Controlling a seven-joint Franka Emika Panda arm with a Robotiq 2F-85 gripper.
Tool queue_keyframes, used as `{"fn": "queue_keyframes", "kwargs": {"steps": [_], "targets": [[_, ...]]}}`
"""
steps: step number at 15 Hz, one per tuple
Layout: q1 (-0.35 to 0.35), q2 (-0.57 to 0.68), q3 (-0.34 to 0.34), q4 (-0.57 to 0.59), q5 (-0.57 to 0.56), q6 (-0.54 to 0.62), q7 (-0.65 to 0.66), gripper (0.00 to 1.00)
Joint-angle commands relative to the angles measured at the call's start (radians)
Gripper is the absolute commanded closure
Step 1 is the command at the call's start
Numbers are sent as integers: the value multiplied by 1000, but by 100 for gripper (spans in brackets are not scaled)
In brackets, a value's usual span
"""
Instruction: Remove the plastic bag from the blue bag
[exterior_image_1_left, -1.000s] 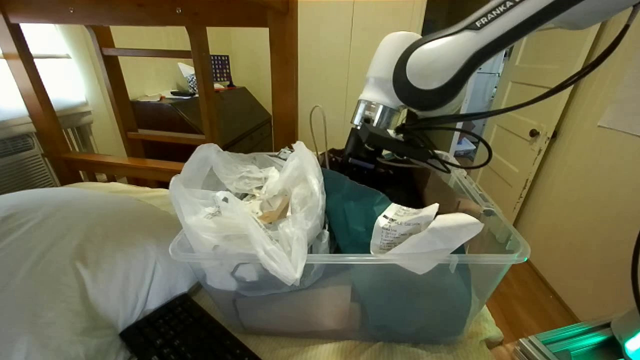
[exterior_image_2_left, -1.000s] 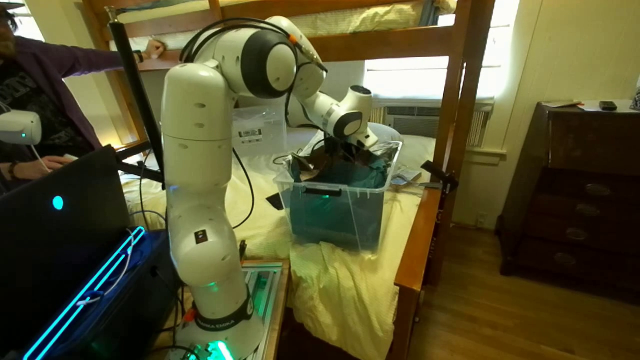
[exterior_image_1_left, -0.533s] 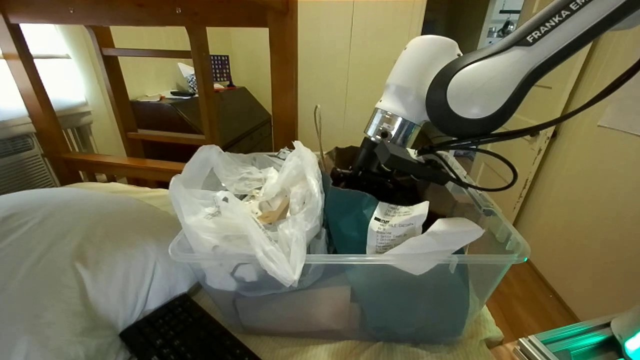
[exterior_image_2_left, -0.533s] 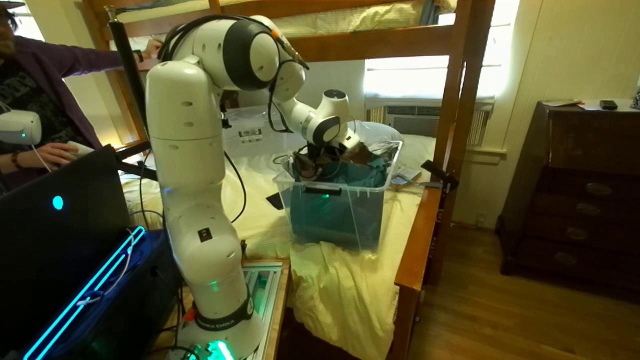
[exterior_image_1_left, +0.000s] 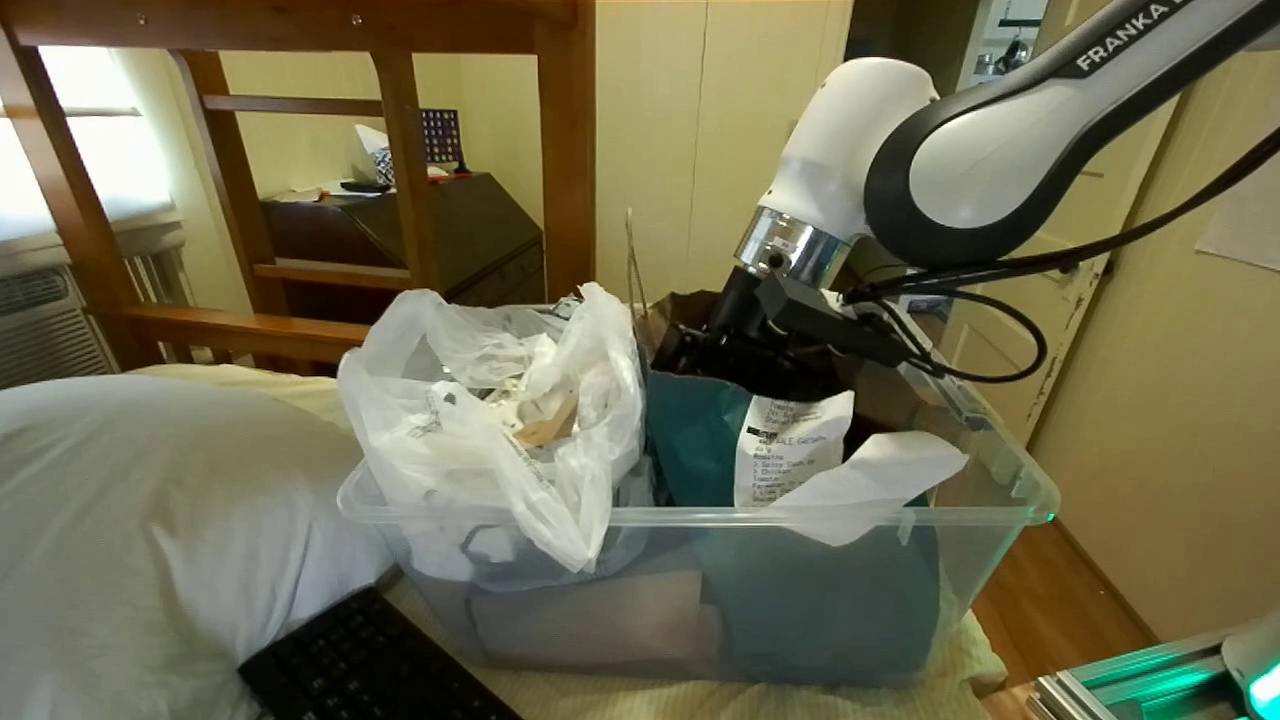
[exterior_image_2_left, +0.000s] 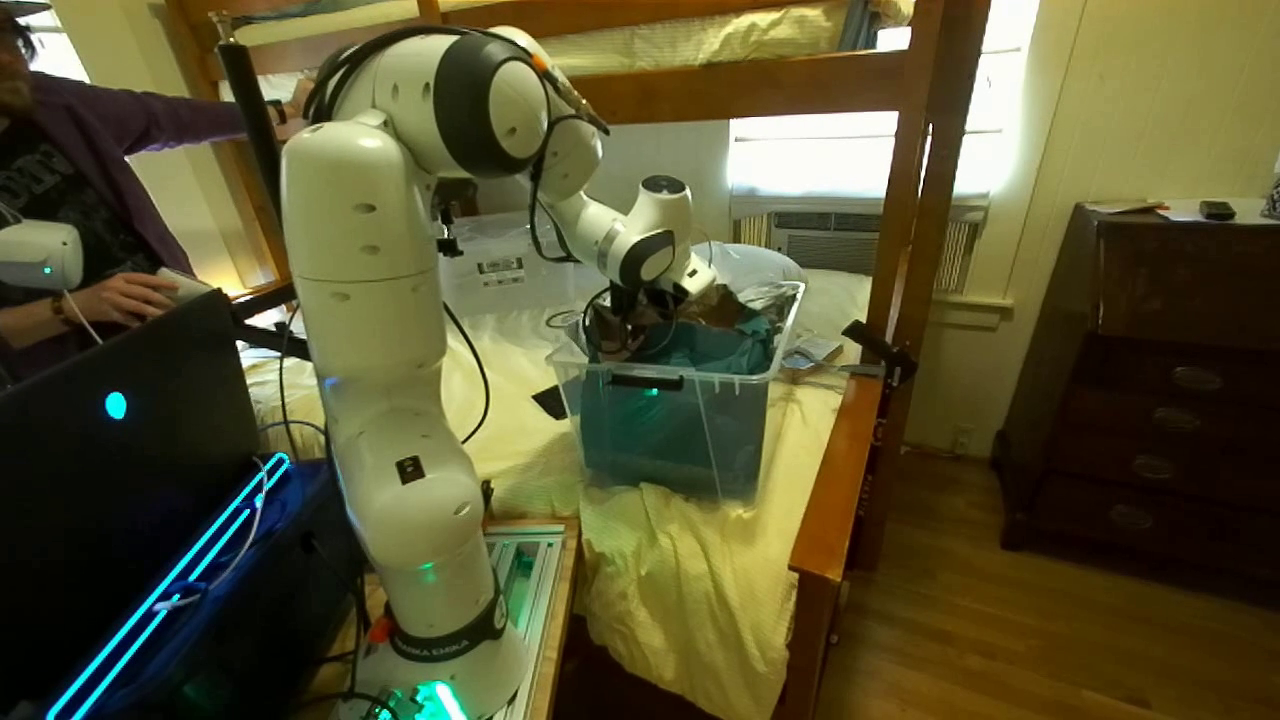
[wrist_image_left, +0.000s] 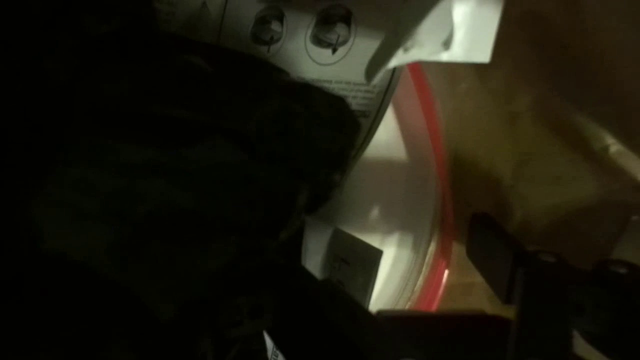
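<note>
The blue bag (exterior_image_1_left: 700, 440) is a teal paper bag standing open in a clear plastic bin (exterior_image_1_left: 640, 517); it also shows through the bin wall in an exterior view (exterior_image_2_left: 670, 430). A white plastic bag (exterior_image_1_left: 590, 420) with crumpled contents stands beside the blue bag, at the bin's left end. My gripper points down into the blue bag, and its fingertips are hidden in both exterior views. In the dark wrist view my gripper (wrist_image_left: 424, 260) is open, its two fingers apart. A round clear container with a red rim (wrist_image_left: 440, 170) lies between and beyond them. No plastic bag is recognisable there.
A receipt (exterior_image_1_left: 790, 450) and a white sheet (exterior_image_1_left: 880, 480) hang at the blue bag's front edge. A keyboard (exterior_image_1_left: 360, 660) and a pillow (exterior_image_1_left: 150, 520) lie by the bin on the bed. A brown paper wall (wrist_image_left: 545, 150) is close to the fingers. A person (exterior_image_2_left: 120, 180) stands behind the laptop.
The arm has moved toward its base and shifted the gripper sideways in the blue bag, mostly in the first half second. The receipt shifted slightly. Only a small motion since then.
</note>
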Motion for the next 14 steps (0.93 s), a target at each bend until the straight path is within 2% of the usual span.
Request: {"fn": "queue_keyframes", "kwargs": {"steps": [1, 5, 6, 10, 14], "targets": [[-7, -28, 9, -31, 51, 37, 1, 14], [-13, -14, 4, -33, 59, 55, -2, 26], [-14, -8, 2, -35, 54, 62, 2, 38], [-20, -2, -5, -43, 41, 85, 5, 69], [-25, 3, 2, -30, 58, 91, -21, 80]]}}
